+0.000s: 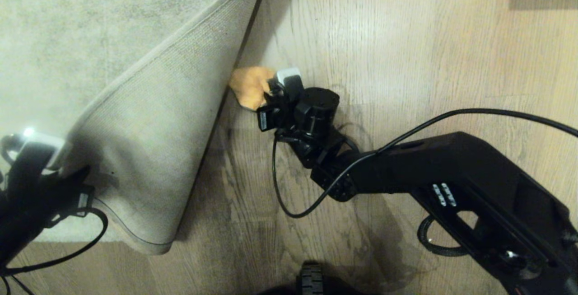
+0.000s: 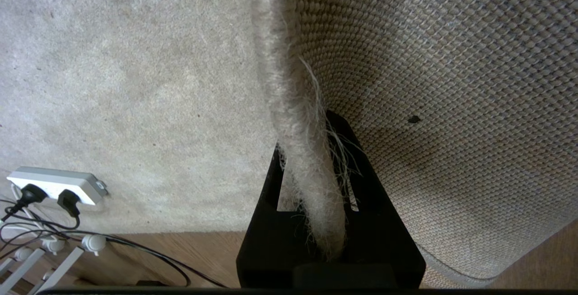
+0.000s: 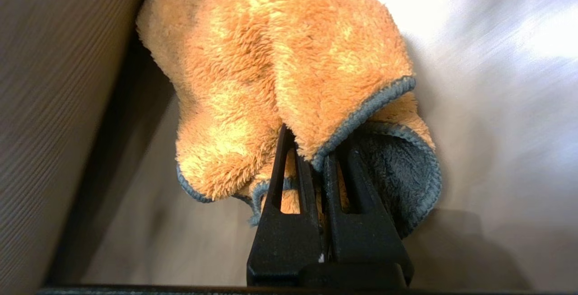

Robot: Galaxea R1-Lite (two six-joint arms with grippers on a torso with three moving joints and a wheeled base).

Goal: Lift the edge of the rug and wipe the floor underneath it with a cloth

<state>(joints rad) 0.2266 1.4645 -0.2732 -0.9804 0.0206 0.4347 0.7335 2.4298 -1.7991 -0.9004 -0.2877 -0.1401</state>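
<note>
Two grippers are working at once. The left gripper (image 2: 316, 173) is pinching the rug edge (image 2: 293, 119) between its closed fingers (image 2: 361, 182), with frayed pile fibres spilling over them; the bound border is running straight out ahead of the fingertips. To one side of that gripper the ribbed woven underside (image 1: 149, 150) of the lifted corner is facing up and curling over, and to the other side the mottled pile of the rug (image 1: 76, 28) is lying flat. Beyond the gripper's base, near the rug's far border, a white power strip (image 2: 54, 184) with black plugs and trailing cables is sitting on the rug.

The right gripper (image 3: 316, 159) is clamping the cloth (image 3: 271, 78), its fingers (image 3: 284, 222) shut tight on a fold of orange terry with grey trim and a darker grey patch. The cloth is bunching out ahead of the fingertips and pressing down on the floor (image 1: 384, 60). Just beside the cloth, on the side away from the black right arm (image 1: 451, 168), the raised flap of the rug is standing as a wall, its shadowed base nearly touching the orange pile. In the head view the cloth (image 1: 250, 86) is sitting right at the foot of that flap, directly in front of the right gripper (image 1: 271, 91).
</note>
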